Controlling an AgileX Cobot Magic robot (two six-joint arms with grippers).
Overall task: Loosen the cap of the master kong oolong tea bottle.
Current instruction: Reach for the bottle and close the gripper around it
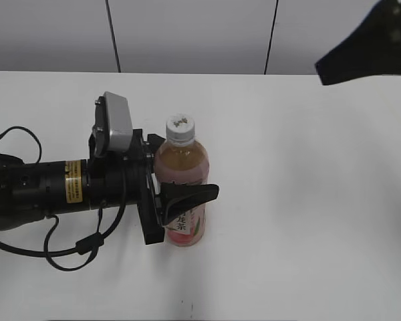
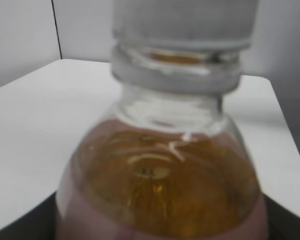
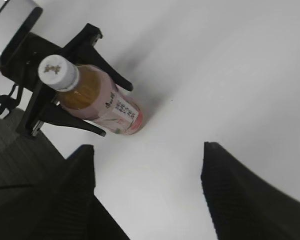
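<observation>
The bottle (image 1: 180,190) is stood upright on the white table (image 1: 307,200), roughly mid-table and a bit left of centre in the exterior view. Its body is clamped by the left claw (image 1: 177,194), w/ one finger seen across the label at the front and the other behind the shoulder; the claw is closed on the bottle, approx. at label height, below the neck. This hold is judged to be there to stop the bottle turning when the cap (image 1: 180,127) is twisted. The cap is left fully clear above the fingers, so room for a grip from above is given. In the left wrist view the cap, neck and upper body are seen close up and blurred; the tea level is just under the shoulder.

The right claw (image 3: 150,195) is held high and well apart from the bottle (image 3: 102,102), w/ its two fingers spread wide, nothing between them. In the exterior view only a dark part of the right arm (image 1: 367,47) is seen at the top right.

Open table is seen to the right and front of the bottle, no other items nearby. The far table edge is met by the wall behind; the bottle is well clear of it. An approach from the right or above is judged unobstructed; the left side is taken up by the left arm and its cables (image 1: 60,247).
</observation>
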